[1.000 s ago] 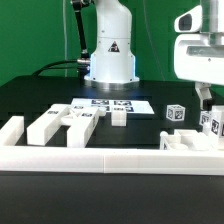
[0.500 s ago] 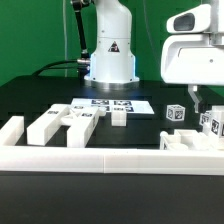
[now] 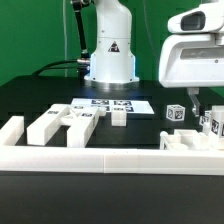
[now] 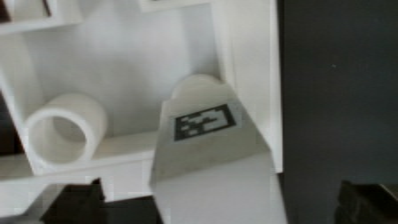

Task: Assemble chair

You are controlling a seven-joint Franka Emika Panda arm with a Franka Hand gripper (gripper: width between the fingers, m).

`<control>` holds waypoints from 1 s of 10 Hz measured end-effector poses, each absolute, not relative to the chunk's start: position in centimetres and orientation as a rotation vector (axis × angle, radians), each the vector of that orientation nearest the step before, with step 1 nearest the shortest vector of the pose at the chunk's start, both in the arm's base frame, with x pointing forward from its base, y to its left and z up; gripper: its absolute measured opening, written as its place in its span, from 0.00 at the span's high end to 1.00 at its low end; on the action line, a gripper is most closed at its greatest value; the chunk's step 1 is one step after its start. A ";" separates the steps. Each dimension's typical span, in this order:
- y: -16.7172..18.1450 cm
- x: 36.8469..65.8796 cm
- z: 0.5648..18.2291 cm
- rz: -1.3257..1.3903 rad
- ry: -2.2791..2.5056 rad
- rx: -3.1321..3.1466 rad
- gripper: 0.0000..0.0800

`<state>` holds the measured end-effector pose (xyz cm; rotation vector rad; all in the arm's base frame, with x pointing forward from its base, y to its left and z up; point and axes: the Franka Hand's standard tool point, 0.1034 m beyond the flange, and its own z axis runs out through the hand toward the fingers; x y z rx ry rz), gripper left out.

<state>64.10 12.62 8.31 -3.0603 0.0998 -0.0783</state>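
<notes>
While its jaws stand wide apart, gripping nothing, the gripper (image 3: 196,100) hangs over a tagged white chair piece (image 4: 217,150), which lies below, centred between its fingertips (image 4: 71,203).

Bright even light, soft blur (wrist view grainier)

The marker board (image 3: 108,103) lies flat on the table (image 3: 30,100), directly in front of the robot base (image 3: 108,62). Just in front of the marker board sits a small chair block (image 3: 118,117). In front of the board toward the exterior view's left lie the chair bars (image 3: 58,123), side by side. Well apart from it, on the exterior view's right, stands a tagged chair cube (image 3: 175,113), with more chair pieces (image 3: 188,141) in front of that. The border rail (image 3: 110,158) runs across in front of everything.
</notes>
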 end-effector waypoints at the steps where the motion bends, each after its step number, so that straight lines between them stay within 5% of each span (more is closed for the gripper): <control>1: 12.6 64.1 8.3 -0.081 0.006 -3.065 0.19; 2: 12.6 64.1 8.2 -0.082 -0.013 -3.069 0.19; 3: 12.5 64.1 8.2 -0.082 -0.009 -3.069 0.36; 4: 12.5 64.1 8.2 -0.082 -0.009 -3.069 0.36; 6: 12.5 64.1 8.2 -0.080 0.039 -3.068 0.64; 10: 12.4 64.1 8.2 -0.072 0.413 -3.027 0.64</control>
